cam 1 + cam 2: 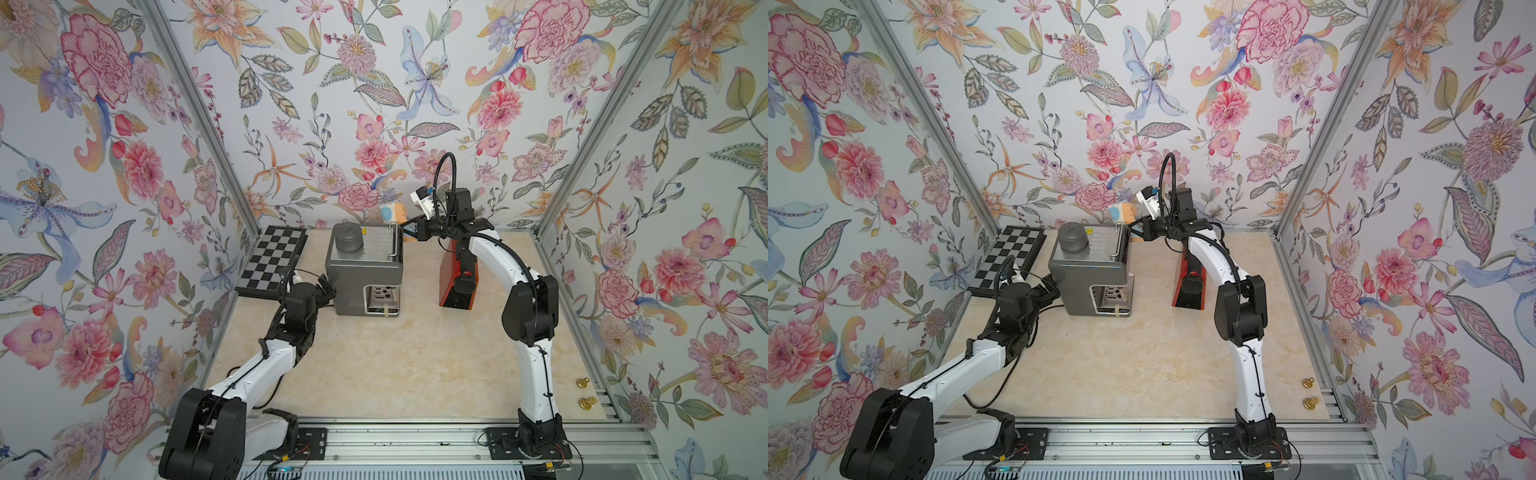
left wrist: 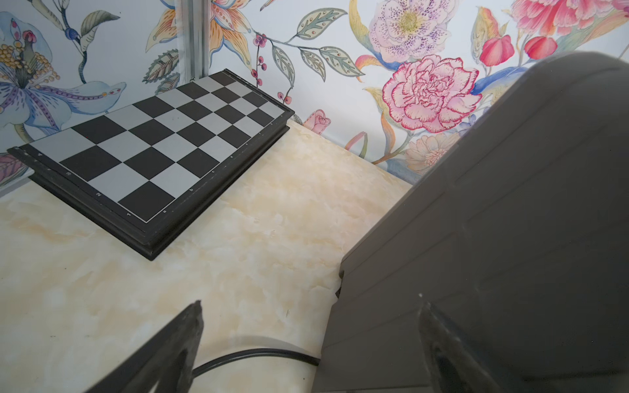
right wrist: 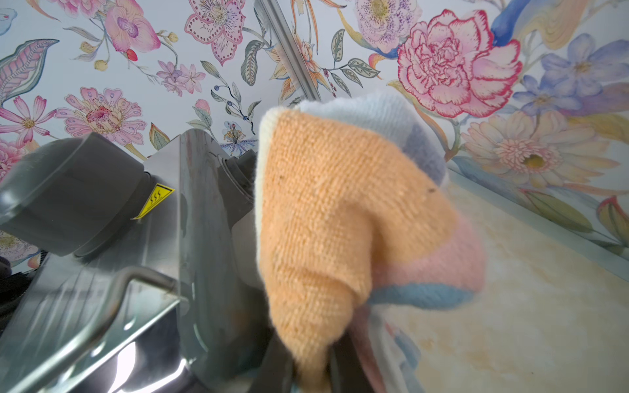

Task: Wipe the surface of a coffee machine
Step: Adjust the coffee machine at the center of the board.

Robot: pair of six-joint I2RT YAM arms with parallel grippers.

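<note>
The grey coffee machine [image 1: 361, 270] [image 1: 1088, 266] stands at the back middle of the table, with a round cap and a steel top. My right gripper [image 1: 409, 229] [image 1: 1138, 230] is at the machine's upper right rear edge. It is shut on an orange, blue and pink cloth [image 3: 333, 211] that bunches up beside the steel top [image 3: 102, 255]. The cloth [image 1: 392, 214] shows above the machine in both top views. My left gripper [image 1: 328, 289] [image 2: 311, 304] is open low at the machine's left side [image 2: 510, 238]. One of its fingers overlaps the grey wall.
A black and silver chessboard [image 1: 272, 262] [image 2: 163, 146] lies in the back left corner. A red and black appliance [image 1: 457, 278] stands right of the machine, under my right arm. Two small brass weights [image 1: 584, 382] sit near the right front edge. A black cable [image 2: 255, 355] runs from the machine's base.
</note>
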